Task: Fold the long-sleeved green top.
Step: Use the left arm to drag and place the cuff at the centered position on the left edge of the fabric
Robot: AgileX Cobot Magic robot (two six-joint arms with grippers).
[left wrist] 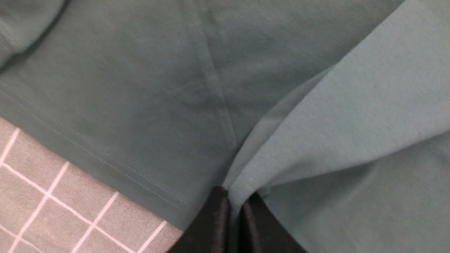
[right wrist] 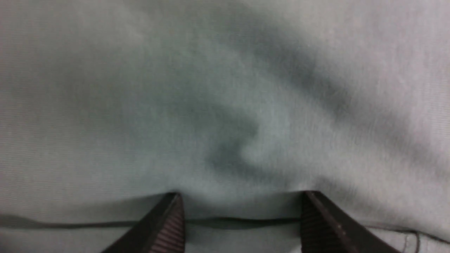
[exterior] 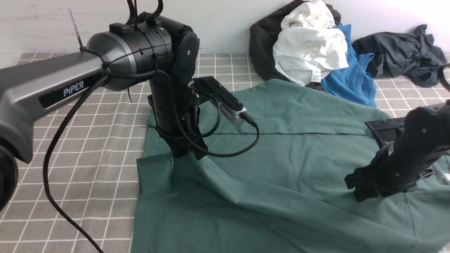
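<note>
The green long-sleeved top (exterior: 281, 151) lies spread over the checked tablecloth, its far part folded toward me along a straight edge. At the top's left side my left gripper (exterior: 185, 151) is shut on a pinch of the green fabric (left wrist: 246, 175), and a taut ridge of cloth runs from it toward the near right. My right gripper (exterior: 365, 191) stands low over the top's right side with its jaws wide apart. The cloth (right wrist: 239, 147) lies loose beneath and between its fingers (right wrist: 168, 225), with a fabric edge crossing the gap.
A pile of clothes sits at the back: a white garment (exterior: 309, 45) on a black one (exterior: 262, 45), a bright blue T-shirt (exterior: 346, 80), and a dark grey garment (exterior: 400, 52) to the far right. Checked tablecloth (exterior: 88, 168) shows left of the top.
</note>
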